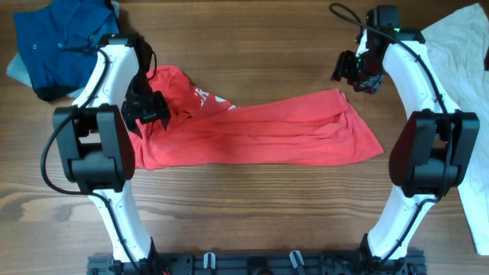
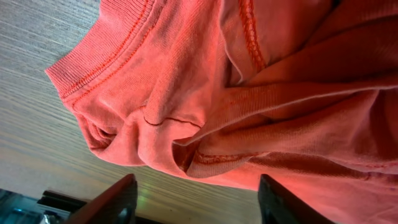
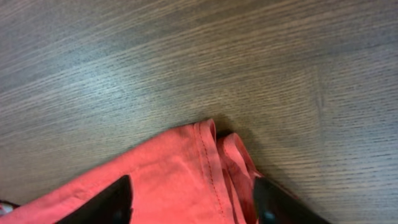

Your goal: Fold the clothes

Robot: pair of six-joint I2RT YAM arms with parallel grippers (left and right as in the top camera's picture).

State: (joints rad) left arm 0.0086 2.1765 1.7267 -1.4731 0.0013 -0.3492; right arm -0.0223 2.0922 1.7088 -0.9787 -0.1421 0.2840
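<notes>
The clothes are a red T-shirt point(image 1: 267, 130), lying in a long rumpled band across the middle of the wooden table, with white lettering point(image 1: 202, 95) showing near its left end. My left gripper point(image 1: 149, 111) hovers over the shirt's bunched left end. In the left wrist view this gripper point(image 2: 196, 202) stands open, with bare wood and the edge of the crumpled red cloth point(image 2: 205, 93) between its fingers. My right gripper point(image 1: 353, 72) is at the shirt's far right corner. Seen from the right wrist, that gripper point(image 3: 194, 202) is open and straddles the hemmed corner point(image 3: 208, 155), which lies flat.
A dark blue buttoned garment point(image 1: 57, 42) is heaped at the back left corner. A large white garment point(image 1: 462, 53) lies along the right side of the table, close behind the right arm. Bare wood point(image 1: 252, 206) runs in front of the shirt.
</notes>
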